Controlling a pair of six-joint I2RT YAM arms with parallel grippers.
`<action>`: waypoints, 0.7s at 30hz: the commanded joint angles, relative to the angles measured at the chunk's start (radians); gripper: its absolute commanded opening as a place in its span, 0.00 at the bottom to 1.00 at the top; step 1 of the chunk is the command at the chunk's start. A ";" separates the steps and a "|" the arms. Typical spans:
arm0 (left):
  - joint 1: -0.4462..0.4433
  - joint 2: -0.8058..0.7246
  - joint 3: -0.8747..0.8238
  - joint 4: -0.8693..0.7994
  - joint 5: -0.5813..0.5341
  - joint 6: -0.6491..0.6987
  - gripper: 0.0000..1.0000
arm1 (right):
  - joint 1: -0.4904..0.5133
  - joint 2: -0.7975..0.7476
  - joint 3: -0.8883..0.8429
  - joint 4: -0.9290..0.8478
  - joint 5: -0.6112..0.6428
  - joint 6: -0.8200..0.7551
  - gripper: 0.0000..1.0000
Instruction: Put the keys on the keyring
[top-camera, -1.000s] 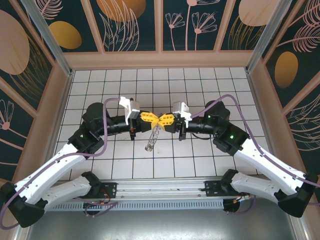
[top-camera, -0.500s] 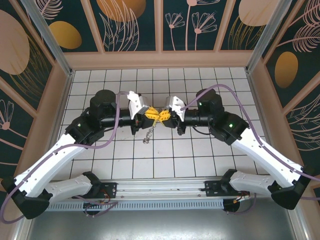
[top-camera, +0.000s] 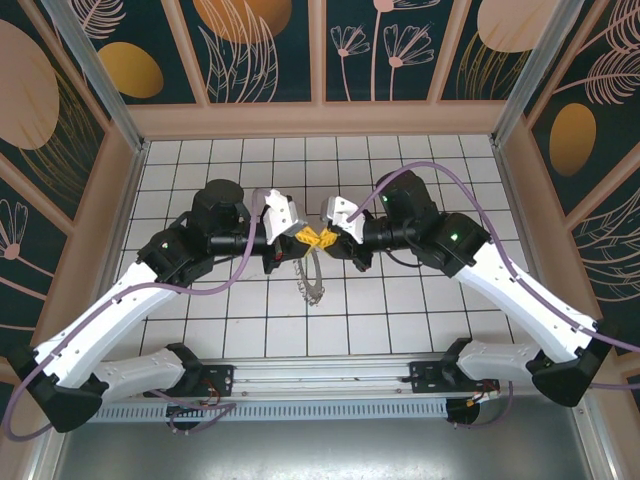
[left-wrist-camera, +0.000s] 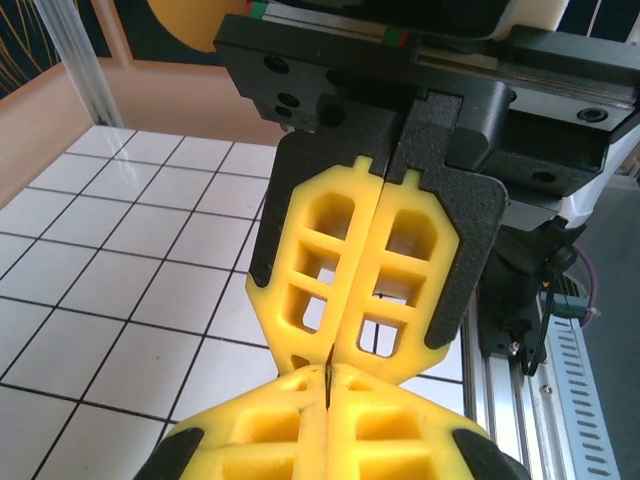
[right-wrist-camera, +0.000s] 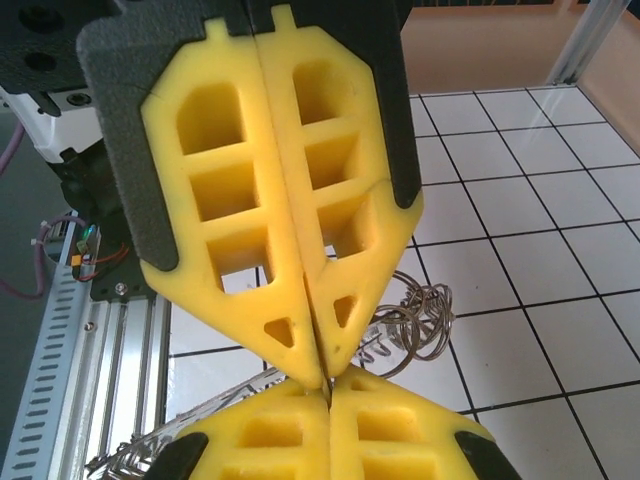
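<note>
My left gripper (top-camera: 308, 237) and right gripper (top-camera: 325, 238) meet tip to tip above the middle of the tiled floor. Both are shut on the thin wire of the keyring (top-camera: 313, 275), which hangs below them, fringed with small dark pieces. In the right wrist view my own right gripper (right-wrist-camera: 326, 388) is at the bottom. The left fingers (right-wrist-camera: 270, 220) come down onto it, and the keyring's coils (right-wrist-camera: 415, 322) show behind them. In the left wrist view the left gripper (left-wrist-camera: 328, 378) presses against the right fingers (left-wrist-camera: 360, 270), with a dark sliver in the seam. The keys are hidden.
White tiled floor (top-camera: 400, 310) lies all around, walled by tan panels (top-camera: 320, 118) at the back and sides. A metal rail (top-camera: 320, 385) with the arm bases runs along the near edge. Purple cables (top-camera: 420, 185) loop over both arms.
Both wrists have drawn closer together and shifted slightly back. The keyring, hanging edge-on before, now hangs lower and broader under the fingertips. The left jaws opened briefly and shut again.
</note>
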 joint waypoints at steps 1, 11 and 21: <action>-0.005 -0.038 -0.044 0.117 0.033 -0.068 0.00 | 0.008 -0.064 -0.015 0.136 -0.033 0.020 0.00; -0.005 -0.142 -0.174 0.471 0.107 -0.286 0.00 | 0.008 -0.210 -0.266 0.460 -0.075 0.204 0.19; -0.005 -0.161 -0.273 0.621 0.131 -0.348 0.00 | 0.009 -0.214 -0.290 0.507 -0.099 0.232 0.15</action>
